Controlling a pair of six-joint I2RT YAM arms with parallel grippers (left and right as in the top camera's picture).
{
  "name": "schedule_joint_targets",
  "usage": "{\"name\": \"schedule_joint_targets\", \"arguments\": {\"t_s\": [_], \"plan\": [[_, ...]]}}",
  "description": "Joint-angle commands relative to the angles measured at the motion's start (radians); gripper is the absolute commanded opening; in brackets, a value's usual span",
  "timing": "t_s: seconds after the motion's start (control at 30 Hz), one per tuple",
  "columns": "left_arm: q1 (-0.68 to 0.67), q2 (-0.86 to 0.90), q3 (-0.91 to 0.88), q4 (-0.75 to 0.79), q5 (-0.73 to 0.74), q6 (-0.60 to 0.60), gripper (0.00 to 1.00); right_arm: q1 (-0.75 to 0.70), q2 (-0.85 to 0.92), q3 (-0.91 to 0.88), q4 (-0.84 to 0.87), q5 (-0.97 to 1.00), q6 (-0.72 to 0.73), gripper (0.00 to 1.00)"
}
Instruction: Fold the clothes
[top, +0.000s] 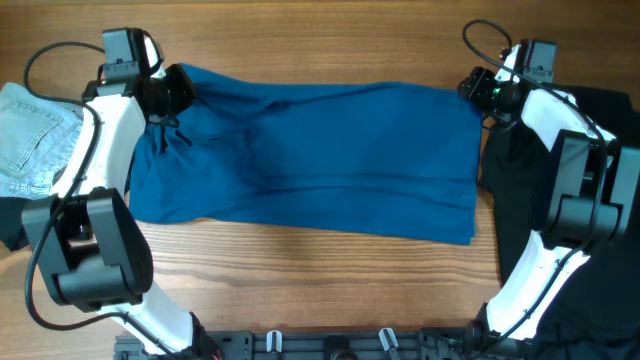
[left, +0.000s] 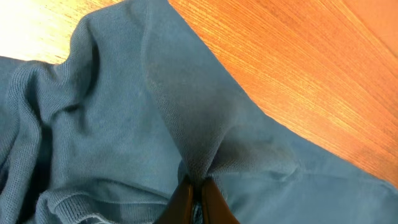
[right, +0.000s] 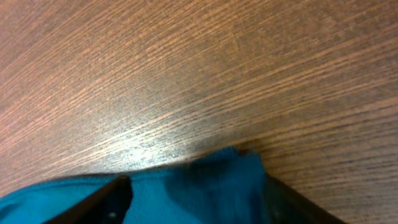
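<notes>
Lying flat across the middle of the table (top: 300, 40), the shirt (top: 320, 160) has its 10 o'clock corner pinched in the left gripper (top: 172, 90), whose fingers (left: 185, 200) are closed tight on a tuck of cloth. At the 2 o'clock corner the right gripper (top: 478, 88) stands wide, the cloth lying between its fingers (right: 115, 194). Jeans (top: 30, 130) lie at 9 o'clock, a black garment (top: 600, 110) at 3 o'clock.

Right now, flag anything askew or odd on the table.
The blue garment is bunched and puckered at the corner that the left claw pinches; the rest lies fairly flat. Nothing spilled or damaged shows.
</notes>
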Motion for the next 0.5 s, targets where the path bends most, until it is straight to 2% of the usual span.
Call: {"name": "schedule_joint_targets", "arguments": {"t_s": [0.0,0.13,0.17,0.33,0.47], "plan": [[0.001,-0.026,0.013,-0.012,0.016,-0.013,0.04,0.001,0.077,0.0,-0.007,-0.074,0.011,0.54],[0.001,-0.03,0.013,-0.021,0.016,-0.013,0.04,-0.005,0.066,0.031,-0.05,-0.073,0.008,0.11],[0.001,-0.035,0.013,-0.024,0.016,-0.013,0.04,-0.009,0.048,0.051,-0.082,-0.073,0.008,0.05],[0.023,-0.117,0.013,-0.066,0.016,-0.013,0.04,-0.013,-0.13,0.081,-0.208,-0.072,-0.026,0.04],[0.09,-0.175,0.013,-0.181,0.05,-0.013,0.04,-0.013,-0.235,0.081,-0.317,-0.061,-0.027,0.04]]}}
